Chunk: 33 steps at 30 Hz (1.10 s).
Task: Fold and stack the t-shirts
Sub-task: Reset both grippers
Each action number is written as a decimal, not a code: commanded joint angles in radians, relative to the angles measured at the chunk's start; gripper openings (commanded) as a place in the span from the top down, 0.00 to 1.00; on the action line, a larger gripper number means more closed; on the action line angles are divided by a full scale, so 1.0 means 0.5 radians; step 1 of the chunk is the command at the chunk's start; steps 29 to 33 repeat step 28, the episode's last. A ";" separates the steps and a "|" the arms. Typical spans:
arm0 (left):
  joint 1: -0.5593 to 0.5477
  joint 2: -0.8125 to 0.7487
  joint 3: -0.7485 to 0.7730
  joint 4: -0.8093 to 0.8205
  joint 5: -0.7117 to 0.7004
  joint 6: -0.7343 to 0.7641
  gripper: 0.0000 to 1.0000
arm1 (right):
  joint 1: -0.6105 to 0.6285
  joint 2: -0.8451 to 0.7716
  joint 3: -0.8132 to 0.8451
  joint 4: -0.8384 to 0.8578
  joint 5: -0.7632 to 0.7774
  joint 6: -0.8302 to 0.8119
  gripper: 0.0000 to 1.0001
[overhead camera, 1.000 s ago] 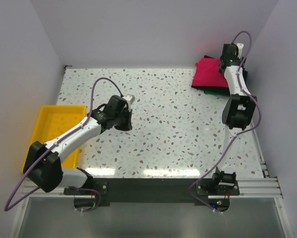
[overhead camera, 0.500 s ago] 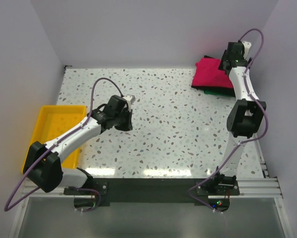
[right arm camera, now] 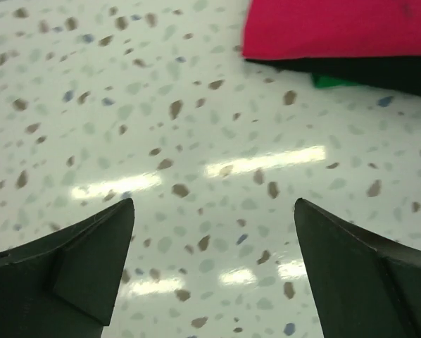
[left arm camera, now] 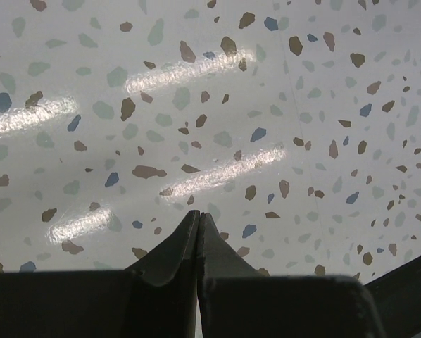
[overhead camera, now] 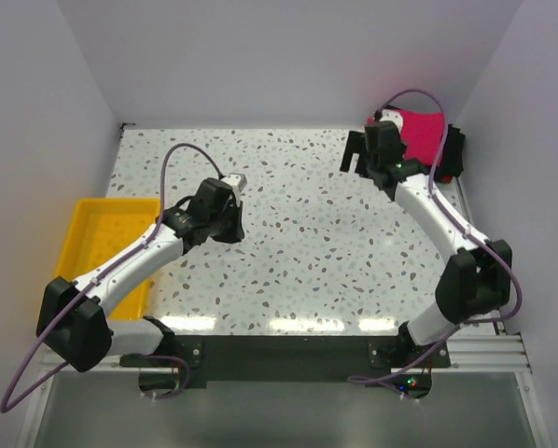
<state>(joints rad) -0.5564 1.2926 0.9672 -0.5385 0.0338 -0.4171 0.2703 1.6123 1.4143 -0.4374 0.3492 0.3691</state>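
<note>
A folded stack of t-shirts (overhead camera: pixel 425 133) lies at the back right corner of the table, a crimson-pink one on top and black cloth (overhead camera: pixel 453 153) under it. In the right wrist view the crimson shirt (right arm camera: pixel 337 28) lies over a black one (right arm camera: pixel 386 70) with a green edge (right arm camera: pixel 330 81) showing. My right gripper (overhead camera: pixel 357 159) is open and empty, just left of the stack over bare table; it also shows in its wrist view (right arm camera: pixel 214 204). My left gripper (overhead camera: pixel 227 227) is shut and empty over the table's left middle, fingertips together in its wrist view (left arm camera: pixel 198 214).
A yellow plastic tray (overhead camera: pixel 92 245) sits at the left edge of the speckled table (overhead camera: pixel 307 243). White walls close in the back and both sides. The right arm stretches across the right side of the table.
My right arm has swung up and left, from above the stack's right side to the table just left of the stack. The left arm has barely shifted.
</note>
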 commanded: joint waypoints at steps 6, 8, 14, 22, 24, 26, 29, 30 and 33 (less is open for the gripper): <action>0.014 -0.232 -0.293 0.276 -0.141 -0.310 0.95 | 0.529 -0.711 -0.827 0.273 -0.306 0.292 0.01; 0.014 -0.284 -0.369 0.322 -0.190 -0.362 0.95 | 0.576 -0.816 -0.947 0.276 -0.388 0.317 0.01; 0.011 -0.474 -0.603 0.454 -0.319 -0.500 0.95 | 0.588 -1.126 -1.245 0.234 -0.404 0.418 0.01; 0.011 -0.520 -0.603 0.494 -0.310 -0.519 0.95 | 0.591 -1.184 -1.239 0.212 -0.333 0.375 0.01; 0.011 -0.527 -0.591 0.467 -0.325 -0.507 0.95 | 0.588 -1.175 -1.246 0.239 -0.333 0.376 0.01; 0.011 -0.533 -0.582 0.451 -0.337 -0.497 0.95 | 0.588 -1.172 -1.249 0.249 -0.321 0.388 0.01; 0.014 -0.554 -0.578 0.439 -0.338 -0.488 0.95 | 0.588 -1.184 -1.261 0.273 -0.275 0.400 0.01; 0.014 -0.554 -0.578 0.439 -0.338 -0.488 0.95 | 0.588 -1.184 -1.261 0.273 -0.275 0.400 0.01; 0.014 -0.554 -0.578 0.439 -0.338 -0.488 0.95 | 0.588 -1.184 -1.261 0.273 -0.275 0.400 0.01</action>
